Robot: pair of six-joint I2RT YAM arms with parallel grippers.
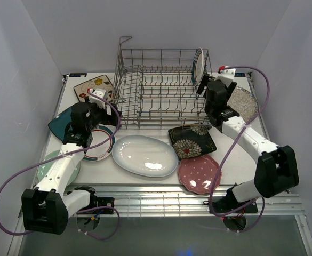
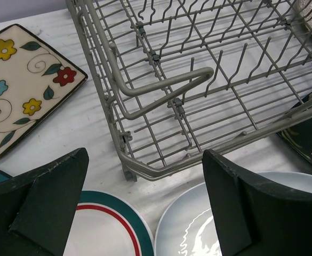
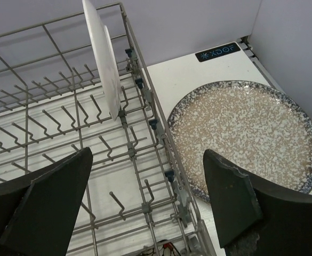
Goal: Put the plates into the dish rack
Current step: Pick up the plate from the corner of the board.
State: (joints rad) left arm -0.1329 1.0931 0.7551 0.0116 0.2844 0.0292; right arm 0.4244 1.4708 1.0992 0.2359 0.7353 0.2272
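Note:
The grey wire dish rack [image 1: 161, 90] stands at the back middle. One round teal-rimmed plate [image 1: 198, 64] stands upright in its far right corner, and it also shows in the right wrist view [image 3: 102, 58]. My left gripper [image 1: 103, 101] is open and empty. It hovers at the rack's near left corner [image 2: 134, 170], over the gap between a teal-and-red-rimmed round plate [image 2: 108, 229] and the white oval plate [image 2: 188, 224]. My right gripper [image 1: 209, 86] is open and empty. It hovers over the rack's right wall [image 3: 161, 144], beside the speckled grey plate [image 3: 246, 133].
Lying flat on the table are a cream floral square plate [image 1: 94, 86], a teal square plate [image 1: 60, 124], a pale green plate [image 1: 57, 165], a black floral square plate [image 1: 192, 140] and a pink dotted plate [image 1: 200, 174]. White walls close in the left, back and right.

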